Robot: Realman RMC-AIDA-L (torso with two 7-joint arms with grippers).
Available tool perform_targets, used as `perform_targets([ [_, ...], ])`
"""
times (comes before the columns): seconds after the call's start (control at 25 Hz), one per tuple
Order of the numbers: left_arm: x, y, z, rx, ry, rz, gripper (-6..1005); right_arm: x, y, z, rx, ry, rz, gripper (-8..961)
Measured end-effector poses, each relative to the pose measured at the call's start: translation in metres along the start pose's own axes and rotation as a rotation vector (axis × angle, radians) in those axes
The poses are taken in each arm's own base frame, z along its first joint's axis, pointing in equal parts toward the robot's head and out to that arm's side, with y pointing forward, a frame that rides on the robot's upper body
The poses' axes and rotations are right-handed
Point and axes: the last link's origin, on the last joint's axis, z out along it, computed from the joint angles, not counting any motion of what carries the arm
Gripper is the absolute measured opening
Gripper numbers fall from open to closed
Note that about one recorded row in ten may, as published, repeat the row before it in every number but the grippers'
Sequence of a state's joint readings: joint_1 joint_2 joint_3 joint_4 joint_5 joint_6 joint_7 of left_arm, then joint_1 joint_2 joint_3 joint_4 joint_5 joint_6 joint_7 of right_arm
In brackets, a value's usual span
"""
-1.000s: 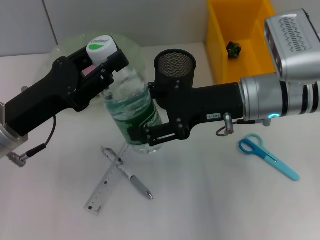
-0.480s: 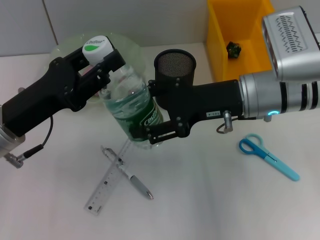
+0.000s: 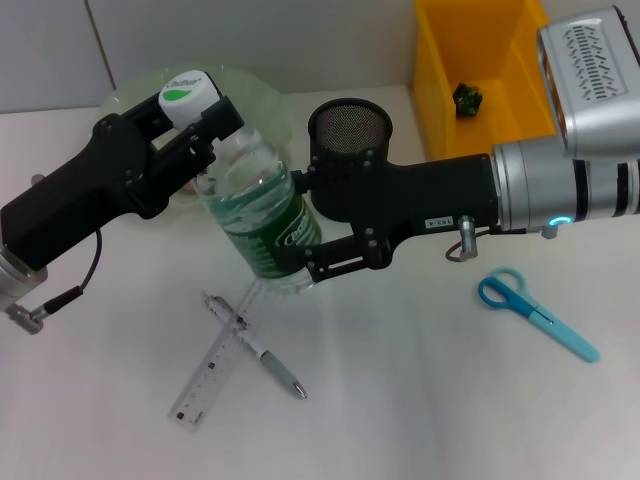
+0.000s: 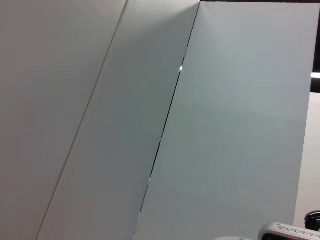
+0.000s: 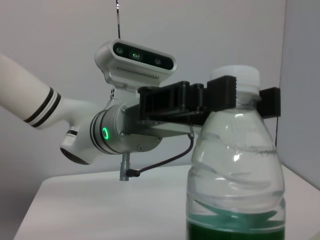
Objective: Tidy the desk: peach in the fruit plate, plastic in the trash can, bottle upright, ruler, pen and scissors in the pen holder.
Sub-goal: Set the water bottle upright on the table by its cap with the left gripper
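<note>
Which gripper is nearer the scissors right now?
Right. The right gripper is open beside the bottle's label, mid-desk, with the scissors off to its right. The left gripper grips the bottle's neck, farther away.

My left claw [image 3: 195, 150] is matt black plastic, and so is my right claw [image 3: 300, 265], behind it a brushed silver metal sleeve. The bottle [image 3: 258, 215] is clear, glossy ribbed plastic with a shiny green label and a smooth white cap. The surface [image 3: 420, 400] looks smooth, matt white. The pen holder [image 3: 349, 135] is black wire mesh, the trash can [image 3: 430, 95] glossy yellow plastic, the ruler [image 3: 210, 375] clear plastic, the fruit plate [image 3: 258, 95] translucent and glassy.
</note>
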State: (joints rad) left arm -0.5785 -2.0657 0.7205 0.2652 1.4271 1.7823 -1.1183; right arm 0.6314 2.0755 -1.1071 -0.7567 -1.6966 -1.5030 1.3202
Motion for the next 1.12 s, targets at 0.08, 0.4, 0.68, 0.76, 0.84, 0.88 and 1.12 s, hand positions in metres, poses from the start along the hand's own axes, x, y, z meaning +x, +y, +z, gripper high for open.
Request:
perform_targets([
  [0.08,0.000,0.000,0.000,0.000,0.000,0.000,440,-0.001,0.000,-0.001,0.001,0.000,0.001,820],
  [0.4,-0.001,-0.005,-0.001,0.039,-0.005,0.012,440,0.001,0.001,-0.011,0.032,-0.003,0.008,819],
  [0.68,-0.001,-0.017,-0.015,0.157,0.003,0.098,439,0.011,-0.004,-0.028,0.132,-0.016,0.046,819],
  [0.76,-0.002,-0.020,-0.020,0.197,0.000,0.137,439,0.016,-0.006,-0.034,0.175,-0.021,0.062,819],
  [0.84,-0.004,-0.024,-0.026,0.249,-0.007,0.183,439,0.021,-0.009,-0.041,0.221,-0.026,0.081,819],
  [0.88,-0.005,-0.027,-0.029,0.276,-0.011,0.208,439,0.022,-0.010,-0.044,0.239,-0.029,0.088,819],
  [1.12,-0.016,-0.034,-0.039,0.383,-0.058,0.320,440,0.033,-0.014,-0.054,0.315,-0.032,0.134,820],
])
